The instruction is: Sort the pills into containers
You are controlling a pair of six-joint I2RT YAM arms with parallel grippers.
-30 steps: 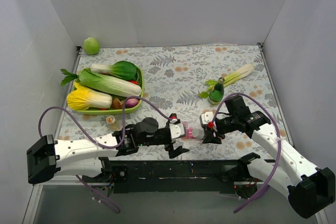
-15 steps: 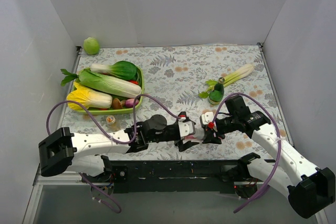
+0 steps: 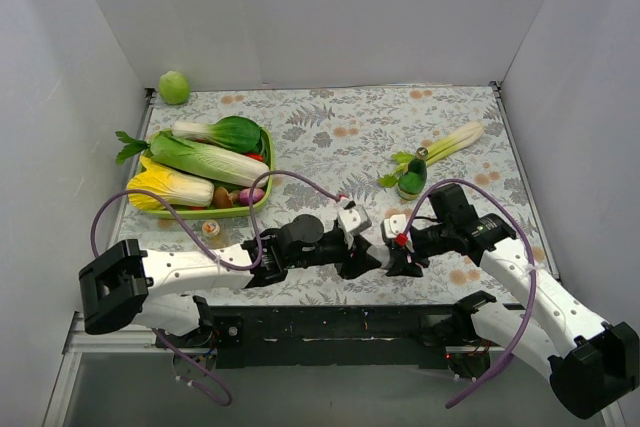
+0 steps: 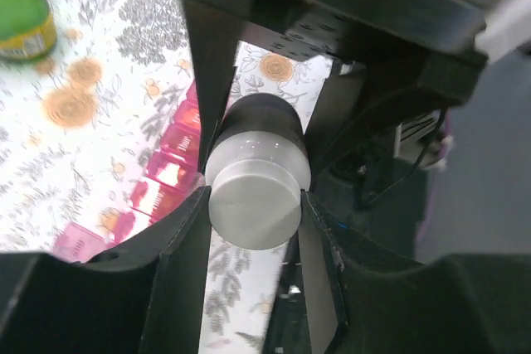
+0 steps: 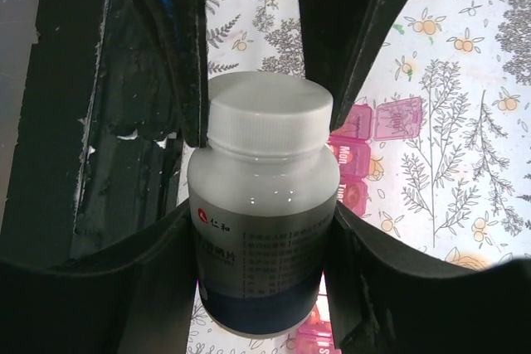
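Observation:
My right gripper (image 5: 264, 242) is shut on a white pill bottle (image 5: 264, 205) with a grey and blue label and holds it above the table. The bottle's white cap (image 4: 254, 201) sits between the fingers of my left gripper (image 4: 254, 215), which touch it on both sides. In the top view the left gripper (image 3: 364, 253) and the right gripper (image 3: 396, 253) meet at the bottle (image 3: 379, 249) near the front edge. The pink containers (image 4: 166, 173) lie on the cloth under the bottle, with some lids (image 5: 397, 116) open. No pills show.
A green oval tray (image 3: 203, 211) of vegetables stands at the left, with a green ball (image 3: 174, 87) in the back corner. A leek (image 3: 455, 142) and a small green bottle (image 3: 412, 183) lie at the right. A small round item (image 3: 211, 229) sits near the tray.
My left arm has reached right to the bottle, and its jaws have closed from wide open onto the cap. The right arm and the bottle have not moved.

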